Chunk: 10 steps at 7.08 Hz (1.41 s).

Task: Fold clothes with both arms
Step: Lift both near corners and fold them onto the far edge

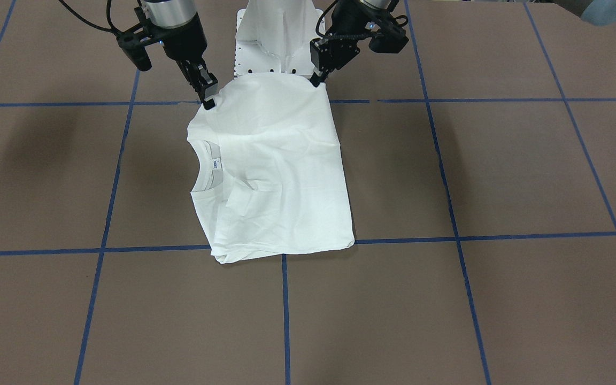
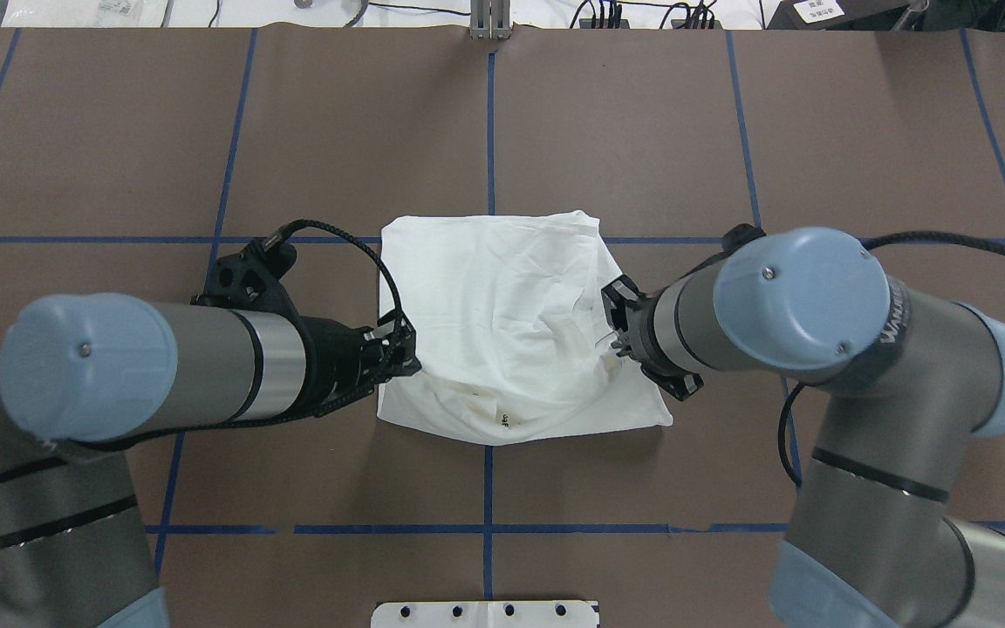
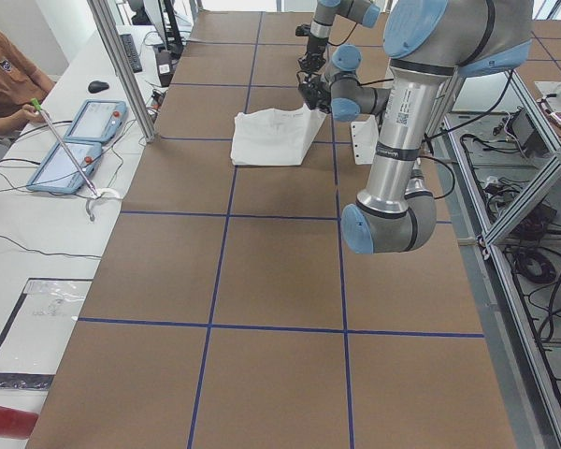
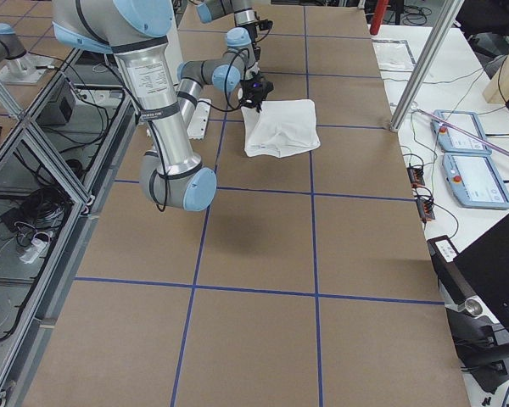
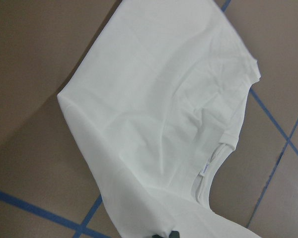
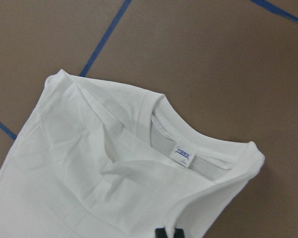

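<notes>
- White cotton shirt (image 1: 276, 171), partly folded, is laid on the table (image 1: 500, 171), with its robot-side edge lifted.
- Its two near corners are pinched by the left gripper (image 1: 318, 80) and right gripper (image 1: 209, 100), both apparently clamped tight.
- A fold-over is judged in hand; matched, level travel forward is called for.

T-shirt (image 1: 281, 171) lies folded at the middle of the table (image 1: 500, 171). Its far edge rests flat on the table; its robot-side edge is held off the surface. Left pincer (image 1: 318, 80) clamps that edge's left corner, right pincer (image 1: 209, 101) its right corner. Collar (image 1: 203, 166) and neck label (image 1: 216, 164) lie on the robot's right side. Pedestal base (image 1: 273, 48) stands behind the shirt, between the pincers.
</notes>
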Motion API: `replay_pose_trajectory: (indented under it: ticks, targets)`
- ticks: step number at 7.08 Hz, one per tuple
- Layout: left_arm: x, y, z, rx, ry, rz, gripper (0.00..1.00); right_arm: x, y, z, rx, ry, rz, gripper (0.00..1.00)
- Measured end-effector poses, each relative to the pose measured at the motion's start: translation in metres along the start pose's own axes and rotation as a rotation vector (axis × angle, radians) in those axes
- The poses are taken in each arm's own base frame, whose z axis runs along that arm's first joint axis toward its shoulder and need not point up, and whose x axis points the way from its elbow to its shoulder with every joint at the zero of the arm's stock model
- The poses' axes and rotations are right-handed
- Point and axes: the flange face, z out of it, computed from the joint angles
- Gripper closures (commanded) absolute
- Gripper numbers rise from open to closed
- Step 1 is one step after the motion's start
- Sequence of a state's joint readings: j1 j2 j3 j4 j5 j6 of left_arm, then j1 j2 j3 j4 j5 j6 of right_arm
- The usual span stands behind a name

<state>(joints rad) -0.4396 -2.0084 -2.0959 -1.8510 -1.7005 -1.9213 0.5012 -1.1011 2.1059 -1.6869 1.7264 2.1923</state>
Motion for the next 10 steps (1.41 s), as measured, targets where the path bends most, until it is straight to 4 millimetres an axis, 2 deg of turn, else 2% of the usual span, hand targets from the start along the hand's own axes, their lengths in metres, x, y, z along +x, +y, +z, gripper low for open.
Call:
replay_pose_trajectory:
  ticks: [1, 2, 3, 4, 6, 8, 9, 10]
  targets:
    - [0.001, -0.027, 0.027, 0.039, -0.023, 0.028, 1.0, -0.023, -0.014, 0.023, 0.022, -0.001, -0.011, 1.0]
    - [0.001, -0.053, 0.058, 0.068, -0.033, 0.037, 1.0, -0.038, -0.028, 0.05, 0.037, -0.004, -0.024, 1.0]
    - [0.0, -0.074, 0.082, 0.09, -0.029, 0.037, 1.0, -0.053, -0.041, 0.08, 0.05, -0.003, -0.041, 1.0]
    - [0.001, -0.094, 0.097, 0.109, -0.019, 0.039, 1.0, -0.072, -0.048, 0.103, 0.061, 0.007, -0.052, 1.0]
    - [0.01, -0.131, 0.119, 0.15, -0.004, 0.045, 1.0, -0.1, -0.069, 0.119, 0.06, 0.032, -0.068, 1.0]
    - [0.013, -0.164, 0.142, 0.18, 0.006, 0.062, 0.99, -0.126, -0.078, 0.139, 0.061, 0.044, -0.084, 1.0]
    - [0.014, -0.177, 0.148, 0.193, 0.006, 0.073, 0.51, -0.134, -0.083, 0.151, 0.056, 0.03, -0.088, 0.03]
    - [0.014, -0.188, 0.153, 0.205, 0.001, 0.085, 0.34, -0.141, -0.093, 0.159, 0.051, 0.024, -0.09, 0.0]
